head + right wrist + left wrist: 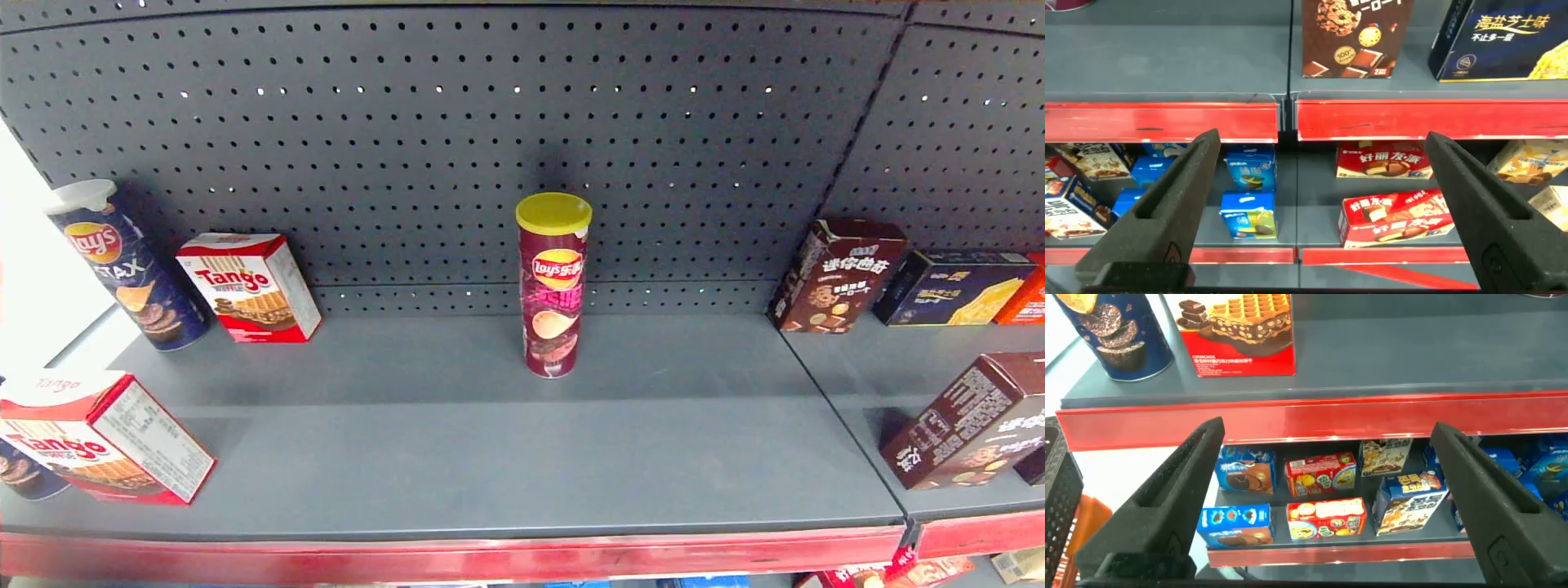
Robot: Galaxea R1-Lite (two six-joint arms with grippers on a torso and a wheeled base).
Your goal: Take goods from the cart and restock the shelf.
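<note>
A maroon chip can (553, 286) with a yellow lid stands upright mid-shelf, near the pegboard back. At the shelf's left stand a blue chip can (122, 261) and a red wafer box (253, 286), with a second red wafer box (98, 437) at the front left. My left gripper (1324, 429) is open and holds nothing; it faces the shelf's red front edge (1372, 416) below the blue can (1118, 335) and wafer box (1241, 335). My right gripper (1323, 137) is open and holds nothing, in front of the red edge (1167, 121) below a brown cookie box (1351, 37).
Brown cookie boxes (833, 273) (963, 420) and a dark blue box (951, 286) stand on the right shelf section. The lower shelf holds several small snack boxes (1323, 494) (1380, 216). A black mesh wall (1057, 482) stands at the left wrist view's edge. The grey shelf (490, 457) has free room around the maroon can.
</note>
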